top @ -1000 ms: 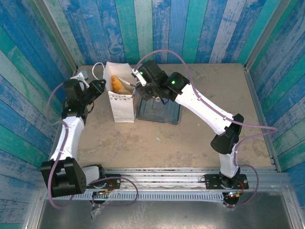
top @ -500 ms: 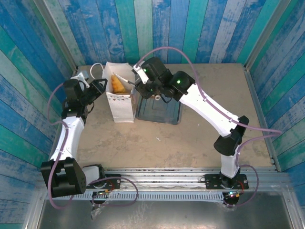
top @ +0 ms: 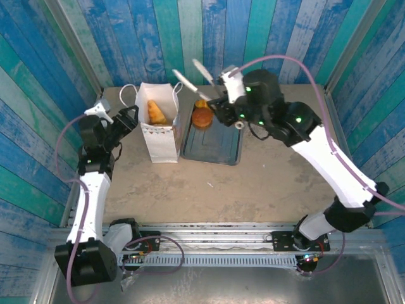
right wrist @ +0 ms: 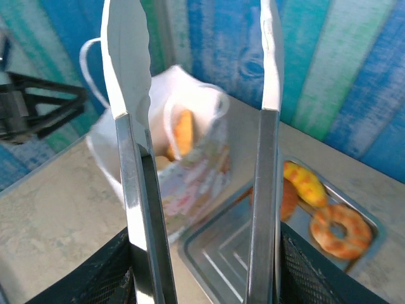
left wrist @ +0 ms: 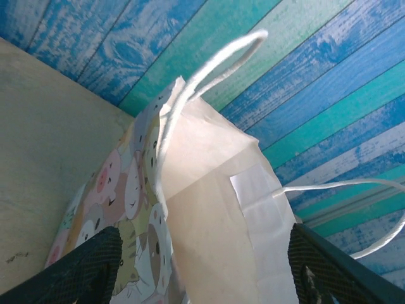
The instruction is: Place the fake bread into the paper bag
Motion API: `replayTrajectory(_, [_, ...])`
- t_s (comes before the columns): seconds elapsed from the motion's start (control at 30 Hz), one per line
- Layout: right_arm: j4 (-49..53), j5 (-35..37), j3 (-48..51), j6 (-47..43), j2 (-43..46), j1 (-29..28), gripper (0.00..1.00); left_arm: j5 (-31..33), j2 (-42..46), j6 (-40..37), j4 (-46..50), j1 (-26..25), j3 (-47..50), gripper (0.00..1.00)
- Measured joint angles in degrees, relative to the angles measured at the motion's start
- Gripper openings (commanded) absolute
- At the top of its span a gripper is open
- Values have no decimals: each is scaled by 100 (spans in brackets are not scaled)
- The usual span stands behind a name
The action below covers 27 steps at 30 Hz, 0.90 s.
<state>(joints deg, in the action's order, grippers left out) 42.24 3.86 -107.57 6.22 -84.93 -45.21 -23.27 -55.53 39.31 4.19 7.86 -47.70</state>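
The white paper bag (top: pixel 161 138) stands upright at the back left with a golden croissant (top: pixel 155 113) of fake bread inside. More fake bread, a round bun (top: pixel 202 118) among it, lies on the grey tray (top: pixel 215 151). My right gripper (top: pixel 229 101) is shut on metal tongs (top: pixel 192 78), held high above the tray's back edge with nothing between the spread blades. In the right wrist view the tongs (right wrist: pixel 131 95) frame the bag (right wrist: pixel 190 168), with a ring doughnut (right wrist: pixel 335 229) and a yellow croissant (right wrist: pixel 306 183) to the right of them. My left gripper (top: pixel 128 118) is open beside the bag (left wrist: pixel 209 209), its fingers (left wrist: pixel 88 266) apart.
Blue and teal plank walls close in the table on three sides. The bag's cord handles (left wrist: pixel 209 69) loop up near the left gripper. Bare tabletop (top: pixel 209 190) lies in front of the bag and tray and to the right of the tray.
The right arm has lifted the tongs up out of the bag and swung right, leaving the croissant inside. The left gripper has opened and drawn slightly left of the bag.
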Motion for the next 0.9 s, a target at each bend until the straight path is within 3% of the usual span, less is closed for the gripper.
replayTrajectory(0.17, [-452, -17, 1539, 221, 822, 817, 54, 382, 352, 17, 22, 0, 173, 88])
replayTrajectory(0.27, [-748, 39, 2459, 238, 997, 977, 54, 568, 516, 20, 13, 0, 310, 97])
replayTrajectory(0.33, [-966, 61, 3008, 234, 999, 977, 54, 636, 595, -2, 11, 0, 433, 99])
replayTrajectory(0.47, [-1325, 66, 3930, 236, 833, 973, 54, 634, 621, -2, -22, 0, 662, 94])
replayTrajectory(0.9, [-2400, 201, 4286, 61, -638, 973, 58, -46, 127, -59, -291, 0, 730, 94])
